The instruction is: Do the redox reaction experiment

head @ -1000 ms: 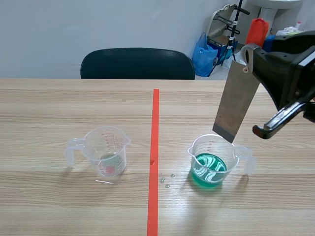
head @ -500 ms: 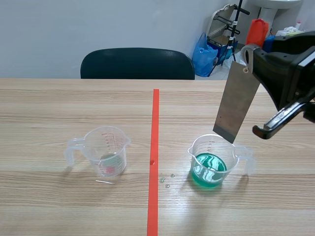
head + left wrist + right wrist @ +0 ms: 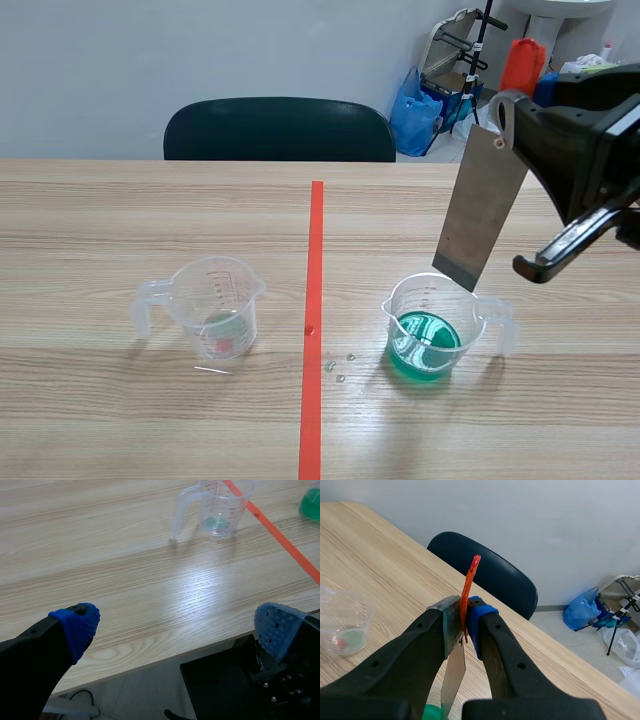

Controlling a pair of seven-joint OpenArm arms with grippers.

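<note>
A grey metal sheet [image 3: 482,205] with an orange-red clip hangs tilted from my right gripper [image 3: 505,125], which is shut on its top. Its lower edge sits just above the rim of a clear measuring cup [image 3: 437,325] holding green liquid, right of the tape line. In the right wrist view the sheet [image 3: 453,667] is pressed between the fingers of the right gripper [image 3: 462,617], with the orange clip [image 3: 468,592] sticking up. A second clear cup [image 3: 212,305] with a little greenish liquid stands left of the line, also seen as the cup [image 3: 216,507] ahead of my open left gripper [image 3: 177,625], which hangs past the table's near edge.
An orange-red tape line [image 3: 314,320] runs down the table's middle. A few small droplets [image 3: 338,366] lie beside it near the green cup. A dark chair [image 3: 280,130] stands behind the table's far edge. Bags and a rack sit at the back right.
</note>
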